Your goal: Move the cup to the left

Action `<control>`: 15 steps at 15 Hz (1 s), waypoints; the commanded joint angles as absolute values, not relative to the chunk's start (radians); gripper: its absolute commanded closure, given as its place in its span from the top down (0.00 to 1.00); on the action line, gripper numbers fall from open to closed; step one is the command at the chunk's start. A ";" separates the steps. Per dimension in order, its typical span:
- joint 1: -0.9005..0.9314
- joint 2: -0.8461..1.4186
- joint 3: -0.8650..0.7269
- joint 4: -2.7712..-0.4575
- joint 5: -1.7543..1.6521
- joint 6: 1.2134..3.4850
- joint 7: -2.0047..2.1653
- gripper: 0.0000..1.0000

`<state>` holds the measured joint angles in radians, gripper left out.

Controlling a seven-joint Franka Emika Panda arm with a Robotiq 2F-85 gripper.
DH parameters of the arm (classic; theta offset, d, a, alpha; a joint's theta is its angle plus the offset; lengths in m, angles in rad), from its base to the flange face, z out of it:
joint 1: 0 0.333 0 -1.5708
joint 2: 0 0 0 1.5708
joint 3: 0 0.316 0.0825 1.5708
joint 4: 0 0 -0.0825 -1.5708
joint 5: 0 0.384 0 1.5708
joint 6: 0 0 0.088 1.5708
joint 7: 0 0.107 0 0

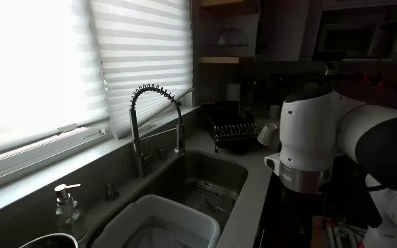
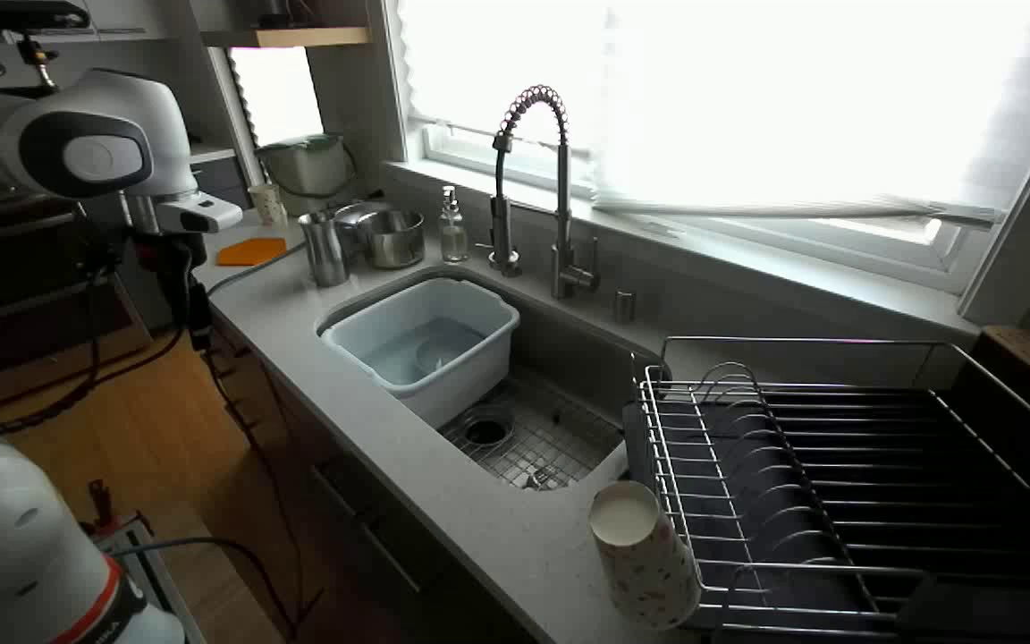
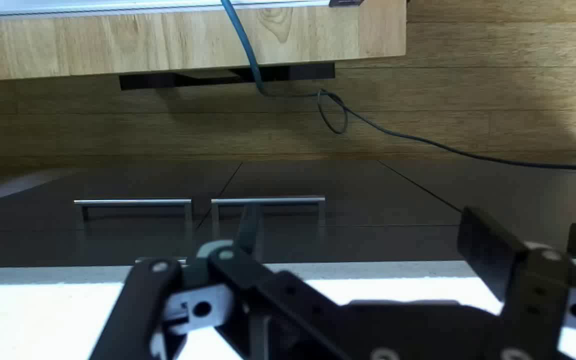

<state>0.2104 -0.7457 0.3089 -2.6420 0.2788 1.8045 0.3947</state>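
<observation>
1. Speckled cup (image 2: 647, 563), lower right in an exterior view, just beside the dish rack (image 2: 837, 474); open countertop (image 2: 479, 510) runs up-left past the sink (image 2: 560, 362).
2. Gripper (image 3: 360, 232): jaws wide apart, cut off below.
3. Tub (image 2: 470, 380) contents: unclear.

Past the front edge of the countertop (image 2: 426, 465): arm (image 1: 307, 134) in smooth white shell, rounded, small oval recesses (image 1: 291, 112) in the casing. Black cap (image 1: 388, 155) over a joint; black oval around a pale grey disc (image 2: 102, 159). Bright metal collar (image 1: 303, 179) at the wrist, white handle (image 2: 202, 213) jutting above. Black cables (image 2: 32, 423). Base (image 2: 5, 519) white, orange-red band (image 2: 95, 603), dark panel with pale lettering, cropped. Gripper (image 3: 369, 236) black, silvery blocks (image 3: 219, 301) with round holes, flat dark pads (image 3: 490, 250); pale dots, probably screw heads, blurred.
</observation>
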 commanded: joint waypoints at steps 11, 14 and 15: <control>0.206 -0.746 0.312 -2.641 0.281 1.802 0.392 1.00; 0.179 -0.762 0.297 -2.652 0.259 1.799 0.400 1.00; 0.158 -0.778 0.284 -2.660 0.239 1.793 0.404 1.00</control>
